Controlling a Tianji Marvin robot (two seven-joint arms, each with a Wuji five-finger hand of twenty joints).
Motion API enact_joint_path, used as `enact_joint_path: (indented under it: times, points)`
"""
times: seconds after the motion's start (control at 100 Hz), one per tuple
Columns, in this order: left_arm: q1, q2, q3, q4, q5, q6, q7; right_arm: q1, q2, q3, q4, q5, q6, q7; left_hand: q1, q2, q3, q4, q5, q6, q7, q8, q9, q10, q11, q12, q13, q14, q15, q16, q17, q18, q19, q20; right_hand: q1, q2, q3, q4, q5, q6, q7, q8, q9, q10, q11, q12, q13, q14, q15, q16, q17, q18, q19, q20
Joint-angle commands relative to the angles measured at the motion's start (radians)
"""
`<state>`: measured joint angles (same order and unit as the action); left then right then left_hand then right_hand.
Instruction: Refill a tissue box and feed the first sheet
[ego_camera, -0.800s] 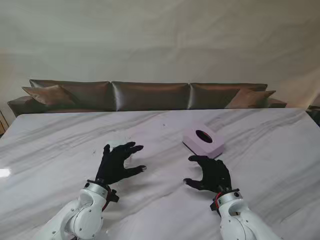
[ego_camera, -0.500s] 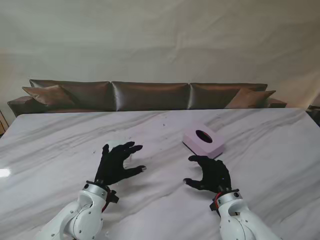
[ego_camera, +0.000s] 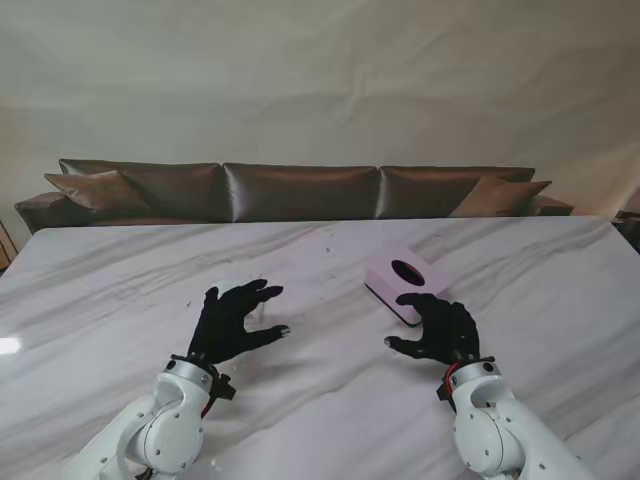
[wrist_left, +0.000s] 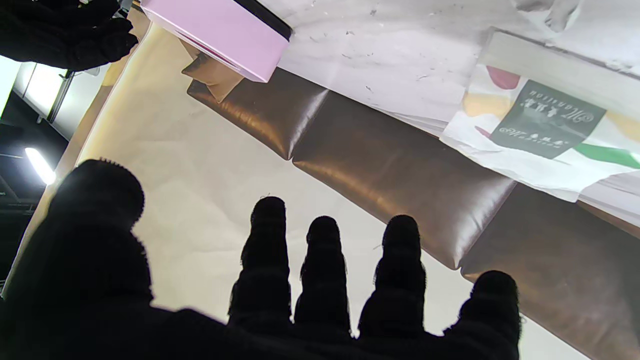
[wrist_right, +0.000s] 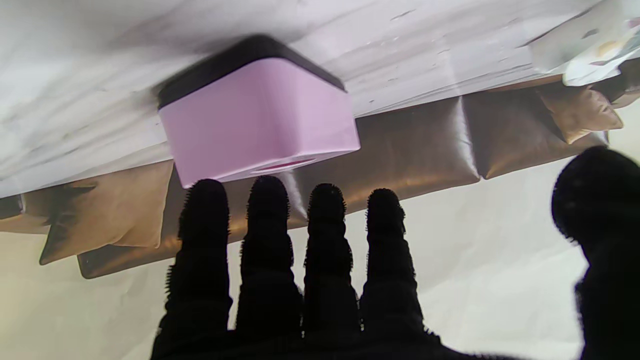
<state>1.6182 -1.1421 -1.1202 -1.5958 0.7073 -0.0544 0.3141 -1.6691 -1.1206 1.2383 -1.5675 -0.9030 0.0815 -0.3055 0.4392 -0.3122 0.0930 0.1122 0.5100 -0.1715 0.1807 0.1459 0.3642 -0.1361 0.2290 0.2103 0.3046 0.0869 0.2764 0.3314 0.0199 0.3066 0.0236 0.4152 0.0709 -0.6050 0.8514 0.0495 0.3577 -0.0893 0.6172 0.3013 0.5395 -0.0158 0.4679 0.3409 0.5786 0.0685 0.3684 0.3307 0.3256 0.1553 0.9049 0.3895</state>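
The pink tissue box (ego_camera: 398, 276) with a dark oval slot on top stands on the marble table (ego_camera: 110, 290), right of centre. My right hand (ego_camera: 440, 328) is open, fingers spread, its fingertips at the box's near right corner; the right wrist view shows the box (wrist_right: 260, 120) just past those fingertips (wrist_right: 325, 200). My left hand (ego_camera: 232, 318) hovers open left of centre. A white tissue pack (wrist_left: 545, 120) with a green label lies just beyond it in the left wrist view, which also shows the box (wrist_left: 220, 35). From the stand the pack is hard to tell from the marble.
A brown leather sofa (ego_camera: 300, 190) runs along the table's far edge, with a beige backdrop behind it. The marble stretches wide to both sides of the hands.
My right hand has moved away from me and to the right, up to the box's near corner. My left hand has barely shifted.
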Motion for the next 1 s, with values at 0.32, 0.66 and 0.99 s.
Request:
enact_joint_path:
  times: [0.32,0.66,0.99]
  points:
    - [-0.043,-0.008,0.016,0.049,-0.021,0.025,-0.017,0.244,0.012,-0.007,0.210,0.019,-0.018,0.038,0.002,0.025,0.002,0.028,0.023,0.019,0.018,0.019,0.040,0.017,0.019,0.015,0.027,0.009,0.019,0.017,0.006,-0.040,0.861,0.033,-0.002,-0.003,0.016,-0.007,0.010,0.001,0.021,0.002,0.012,0.015,0.035,0.000,0.018,0.007,0.039,0.009,0.008,-0.031,0.035,-0.006]
    - [-0.080,-0.004,0.032,0.083,-0.038,0.045,-0.062,0.531,-0.001,-0.143,0.548,0.122,-0.046,0.028,0.001,0.026,0.002,0.030,0.031,0.020,0.025,0.023,0.059,0.022,0.027,0.019,0.033,0.005,0.020,0.019,0.003,-0.035,0.858,0.032,-0.008,-0.003,0.019,0.001,-0.005,0.029,0.029,0.000,-0.014,0.043,0.046,0.000,0.015,0.021,0.054,0.013,0.012,-0.024,0.049,-0.007]
    - [-0.101,-0.009,0.054,0.111,-0.064,0.070,-0.069,0.747,-0.054,-0.322,0.856,0.296,-0.091,0.014,0.000,0.028,0.002,0.031,0.038,0.027,0.032,0.027,0.071,0.028,0.033,0.024,0.035,0.006,0.020,0.020,0.003,-0.032,0.858,0.033,-0.014,-0.005,0.022,0.012,-0.006,0.051,0.041,-0.015,0.063,0.037,0.069,0.010,0.084,0.021,0.123,0.064,0.057,-0.023,0.123,0.024]
